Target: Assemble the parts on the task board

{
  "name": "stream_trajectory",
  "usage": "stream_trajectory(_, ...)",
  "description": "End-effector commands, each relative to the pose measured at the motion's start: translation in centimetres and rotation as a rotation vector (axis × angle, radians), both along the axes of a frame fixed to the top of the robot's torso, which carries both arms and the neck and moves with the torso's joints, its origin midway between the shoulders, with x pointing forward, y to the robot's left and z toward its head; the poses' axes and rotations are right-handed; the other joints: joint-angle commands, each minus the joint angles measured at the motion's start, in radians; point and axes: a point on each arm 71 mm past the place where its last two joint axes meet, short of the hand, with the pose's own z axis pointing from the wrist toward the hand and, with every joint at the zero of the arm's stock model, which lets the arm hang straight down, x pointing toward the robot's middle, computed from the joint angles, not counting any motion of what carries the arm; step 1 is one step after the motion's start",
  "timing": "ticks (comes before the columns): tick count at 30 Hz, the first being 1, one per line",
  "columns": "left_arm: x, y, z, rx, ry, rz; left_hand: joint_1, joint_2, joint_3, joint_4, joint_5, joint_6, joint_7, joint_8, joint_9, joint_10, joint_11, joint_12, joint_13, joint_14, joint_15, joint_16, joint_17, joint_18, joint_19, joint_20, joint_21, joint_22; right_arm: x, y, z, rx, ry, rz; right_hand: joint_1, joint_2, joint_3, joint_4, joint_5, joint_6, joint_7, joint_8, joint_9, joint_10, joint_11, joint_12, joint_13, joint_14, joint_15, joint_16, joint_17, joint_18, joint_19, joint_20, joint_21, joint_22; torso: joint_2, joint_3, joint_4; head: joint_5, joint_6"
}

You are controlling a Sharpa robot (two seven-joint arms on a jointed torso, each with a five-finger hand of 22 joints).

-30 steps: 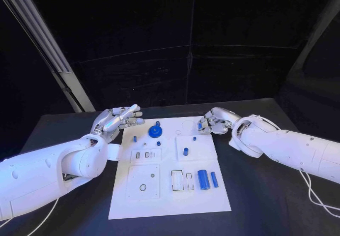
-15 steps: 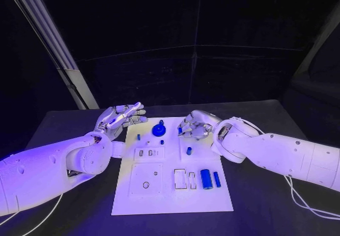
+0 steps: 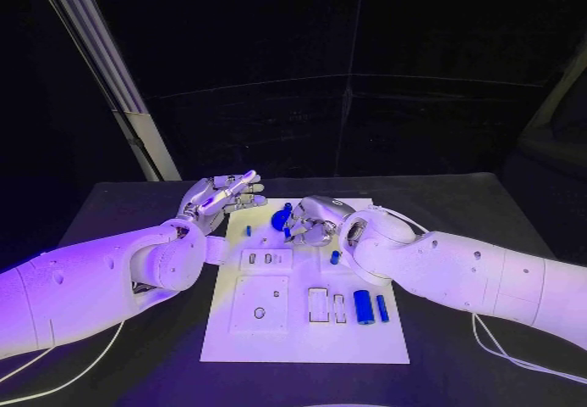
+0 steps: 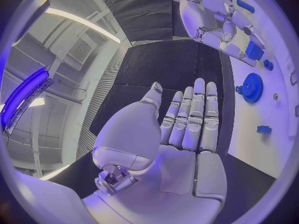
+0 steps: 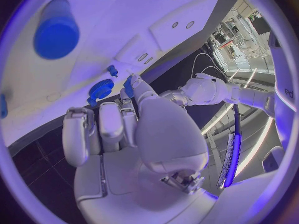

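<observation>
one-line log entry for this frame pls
left hand: open, off the task board edge | right hand: pinching small blue part near blue gear | two blue cylinders: lying on board

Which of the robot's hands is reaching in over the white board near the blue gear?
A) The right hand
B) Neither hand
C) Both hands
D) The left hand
A: the right hand is over the far part of the task board, its fingers next to the blue gear, while the left hand is raised with fingers extended beside the board's edge, holding nothing.
</observation>
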Motion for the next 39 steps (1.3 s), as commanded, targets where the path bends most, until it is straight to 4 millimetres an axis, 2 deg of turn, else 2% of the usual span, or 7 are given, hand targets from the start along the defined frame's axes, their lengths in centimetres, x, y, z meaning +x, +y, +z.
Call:
stream_trajectory(1, 0.1, -0.2, 0.1, -0.013, 0.002, -0.011, 0.006, 0.002, 0.002, -0.007, 0.0, 0.0, 0.003, -0.006, 0.0, -0.004, 0.001, -0.006, 0.0, -0.001, 0.004, -0.004, 0.001, 0.015, 0.009, 0.001, -0.006, -0.002, -0.3, 0.8, -0.4, -0.078, -0.021, 0.026, -0.013, 0.002, 0.02, 0.013, -0.004, 0.029, -0.02, 0.004, 0.007, 0.015, -0.012, -0.008, 0.095, 0.007, -0.004, 0.003, -0.002, -0.005, -0.003, -0.005, 0.0, 0.076, 0.001, 0.0029, -0.0024, 0.011, 0.006)
stream_trajectory(4, 0.1, -0.2, 0.1, -0.013, 0.001, -0.012, 0.006, 0.002, 0.002, -0.007, 0.0, 0.0, 0.003, -0.006, 0.0, -0.004, 0.001, -0.006, 0.0, -0.001, 0.004, -0.004, 0.001, 0.015, 0.009, 0.001, -0.006, -0.002, -0.6, 1.4, -0.7, -0.086, -0.025, 0.041, -0.013, 0.002, 0.02, 0.013, -0.004, 0.029, -0.019, 0.004, 0.007, 0.015, -0.012, -0.008, 0.095, 0.007, -0.004, 0.003, -0.002, -0.004, -0.003, -0.005, 0.0, 0.076, 0.001, 0.0037, -0.0013, 0.018, 0.002)
stream_trajectory(6, 0.1, -0.2, 0.1, -0.012, 0.001, -0.012, 0.006, 0.002, 0.002, -0.007, 0.0, 0.0, 0.003, -0.006, 0.0, -0.004, 0.001, -0.006, 0.0, -0.001, 0.004, -0.004, 0.001, 0.015, 0.009, 0.001, -0.006, -0.002, -0.8, 1.7, -0.9, -0.091, -0.028, 0.05, -0.013, 0.002, 0.02, 0.013, -0.004, 0.029, -0.019, 0.004, 0.007, 0.015, -0.012, -0.008, 0.095, 0.007, -0.004, 0.003, -0.002, -0.004, -0.003, -0.005, 0.0, 0.076, 0.001, 0.0026, -0.0008, 0.021, 0.0)
stream_trajectory(12, 0.2, -0.3, 0.1, -0.013, 0.001, -0.013, 0.006, 0.002, 0.002, -0.007, 0.0, 0.0, 0.003, -0.006, 0.0, -0.004, 0.001, -0.006, 0.0, -0.001, 0.004, -0.004, 0.001, 0.015, 0.009, 0.001, -0.006, -0.002, -1.1, 2.7, -1.2, -0.103, -0.035, 0.07, -0.016, 0.0, 0.021, 0.014, -0.004, 0.029, -0.019, 0.004, 0.007, 0.015, -0.011, -0.009, 0.095, 0.007, -0.004, 0.002, -0.003, -0.004, -0.004, -0.005, -0.001, 0.075, 0.001, 0.003, 0.0001, 0.037, -0.006)
stream_trajectory(17, 0.2, -0.4, 0.1, -0.014, 0.002, -0.016, 0.006, 0.002, 0.002, -0.007, 0.0, 0.0, 0.003, -0.006, 0.0, -0.004, 0.001, -0.006, 0.0, -0.001, 0.004, -0.004, 0.001, 0.015, 0.009, 0.001, -0.006, -0.002, -1.2, 3.0, -1.5, -0.115, -0.028, 0.077, -0.019, -0.001, 0.022, 0.014, -0.005, 0.029, -0.019, 0.003, 0.007, 0.015, -0.011, -0.009, 0.095, 0.007, -0.004, 0.002, -0.002, -0.004, -0.004, -0.005, -0.001, 0.074, 0.001, 0.0032, -0.0026, 0.048, -0.01)
stream_trajectory(25, 0.2, -0.4, 0.0, -0.014, 0.003, -0.017, 0.006, 0.002, 0.002, -0.007, 0.0, 0.0, 0.003, -0.006, 0.0, -0.004, 0.001, -0.006, 0.0, -0.001, 0.004, -0.004, 0.001, 0.015, 0.009, 0.001, -0.006, -0.002, -1.3, 3.0, -1.9, -0.132, -0.018, 0.078, -0.021, -0.003, 0.023, 0.014, -0.005, 0.029, -0.019, 0.003, 0.007, 0.015, -0.011, -0.01, 0.094, 0.007, -0.004, 0.003, -0.001, -0.004, -0.004, -0.005, -0.001, 0.074, 0.001, 0.0029, -0.0024, 0.048, -0.014)
stream_trajectory(39, 0.2, -0.3, 0.0, -0.013, 0.003, -0.015, 0.006, 0.002, 0.002, -0.007, 0.0, 0.0, 0.003, -0.006, 0.0, -0.004, 0.001, -0.006, 0.0, -0.001, 0.004, -0.004, 0.001, 0.015, 0.009, 0.001, -0.006, -0.002, -1.6, 2.9, -2.3, -0.167, 0.003, 0.085, -0.043, -0.019, 0.025, 0.018, -0.01, 0.03, -0.019, 0.001, 0.007, 0.013, -0.011, -0.014, 0.092, 0.006, -0.004, 0.001, -0.004, -0.003, -0.006, -0.004, -0.003, 0.071, 0.0, 0.0021, -0.0032, 0.048, -0.019)
